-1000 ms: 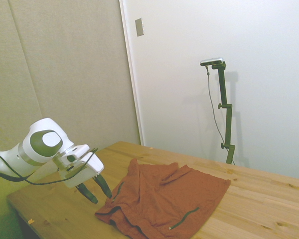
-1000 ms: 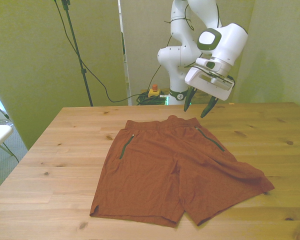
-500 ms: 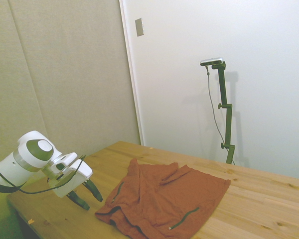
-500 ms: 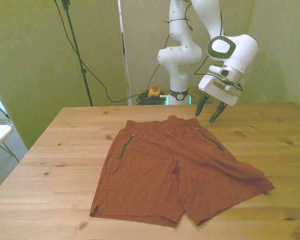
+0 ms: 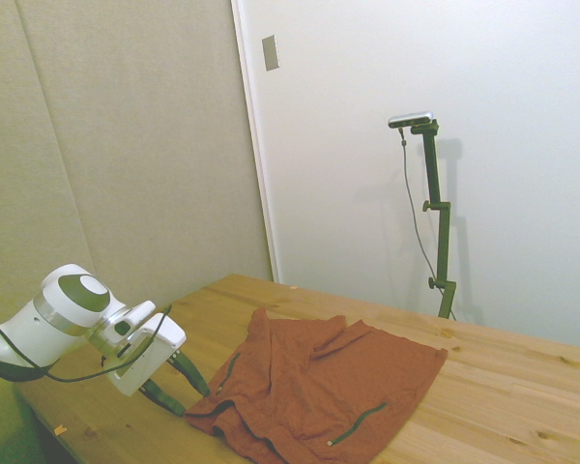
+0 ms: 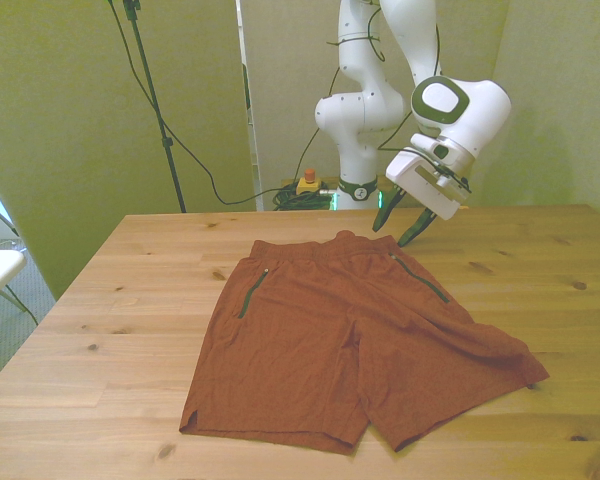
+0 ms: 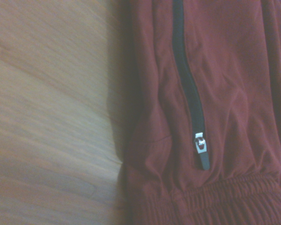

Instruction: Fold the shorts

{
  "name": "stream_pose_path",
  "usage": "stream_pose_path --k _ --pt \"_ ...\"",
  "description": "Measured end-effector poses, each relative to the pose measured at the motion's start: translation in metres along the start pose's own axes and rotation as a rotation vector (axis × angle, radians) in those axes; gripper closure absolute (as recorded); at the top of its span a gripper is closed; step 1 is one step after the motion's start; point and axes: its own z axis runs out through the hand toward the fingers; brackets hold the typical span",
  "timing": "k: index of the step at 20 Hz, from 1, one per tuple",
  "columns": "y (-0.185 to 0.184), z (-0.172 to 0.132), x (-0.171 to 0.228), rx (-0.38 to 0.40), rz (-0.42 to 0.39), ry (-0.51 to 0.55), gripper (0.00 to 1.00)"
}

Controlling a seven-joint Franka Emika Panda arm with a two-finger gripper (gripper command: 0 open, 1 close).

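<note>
At the table's (image 6: 100, 300) centre, the shorts (image 6: 350, 340) lie flat, unfolded. The gripper (image 6: 400, 222), fingers parted and empty, hovers at their 1 o'clock waistband corner: approach step. Next comes descent onto that corner to pinch fabric.

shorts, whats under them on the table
The shorts lie spread flat on the bare wooden table. Nothing pokes out at their edges; whatever the fabric covers cannot be seen.
</note>
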Motion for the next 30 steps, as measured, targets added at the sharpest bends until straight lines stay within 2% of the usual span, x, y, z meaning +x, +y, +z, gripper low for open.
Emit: stream_pose_path --k 1,30 --pt "0.000 0.001 0.001 -0.001 0.002 -0.003 1.00" --pt "-0.011 0.022 -0.002 -0.024 -0.016 -0.039 1.00"
